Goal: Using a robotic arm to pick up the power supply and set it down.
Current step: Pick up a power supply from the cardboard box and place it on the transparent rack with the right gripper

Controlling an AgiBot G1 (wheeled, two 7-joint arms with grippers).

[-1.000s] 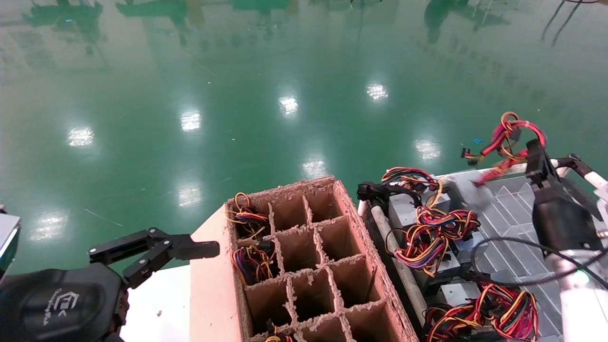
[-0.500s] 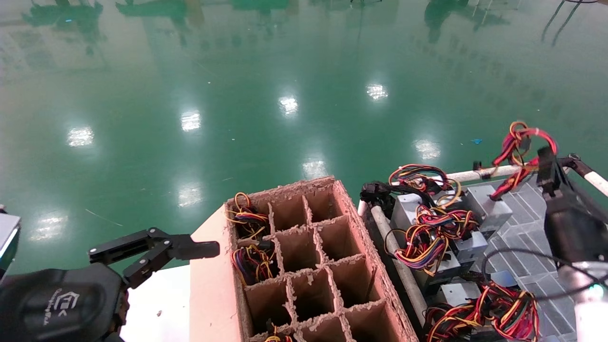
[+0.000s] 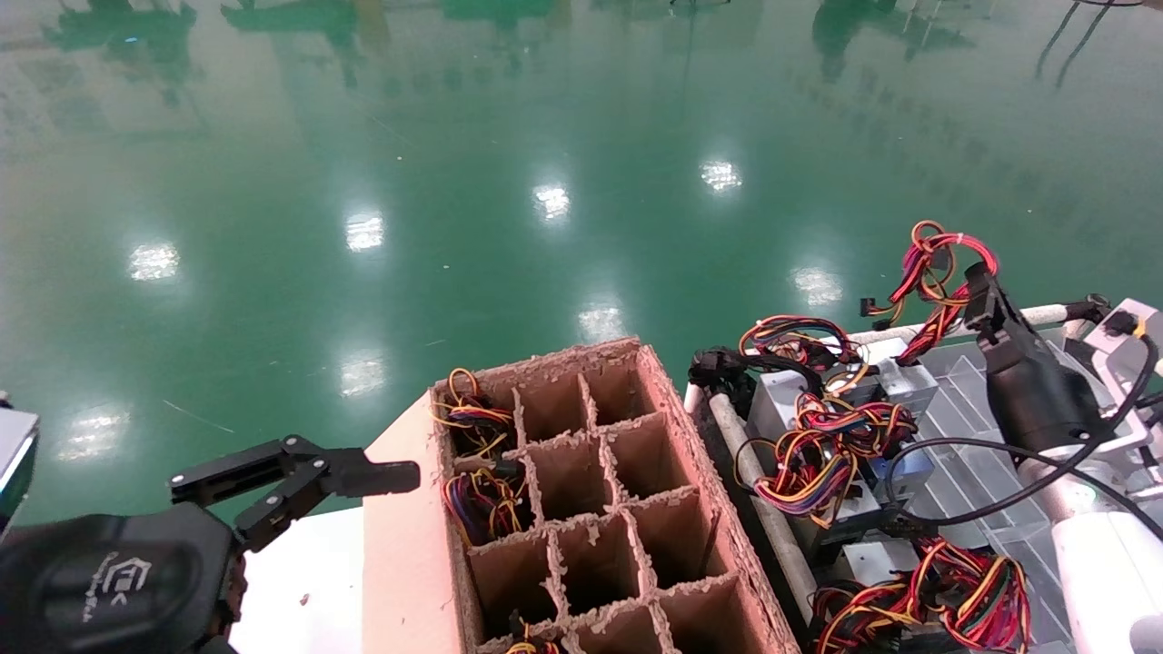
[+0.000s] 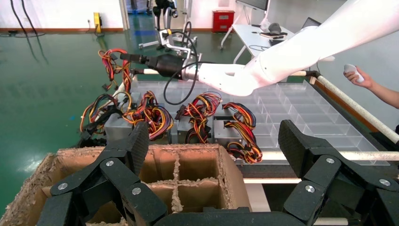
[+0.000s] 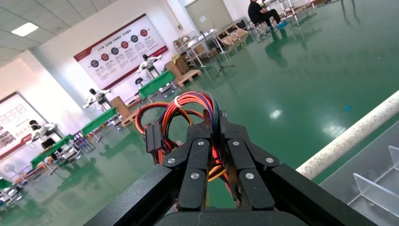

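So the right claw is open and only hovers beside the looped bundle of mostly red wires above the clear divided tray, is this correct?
Not quite. The right claw is shut on the looped bundle of mostly red wires, with the wires pinched between its fingers; the right wrist view shows this. It is indeed above the clear divided tray.

Factory hall: glossy green floor (image 3: 545, 136)

glossy green floor (image 3: 545, 136), rough ragged cardboard crate (image 3: 581, 509), clear plastic tray (image 3: 963, 400), matt black jaws.

Grey power supply (image 3: 909, 380) on the rack; red wire loop (image 3: 936, 263) raised.
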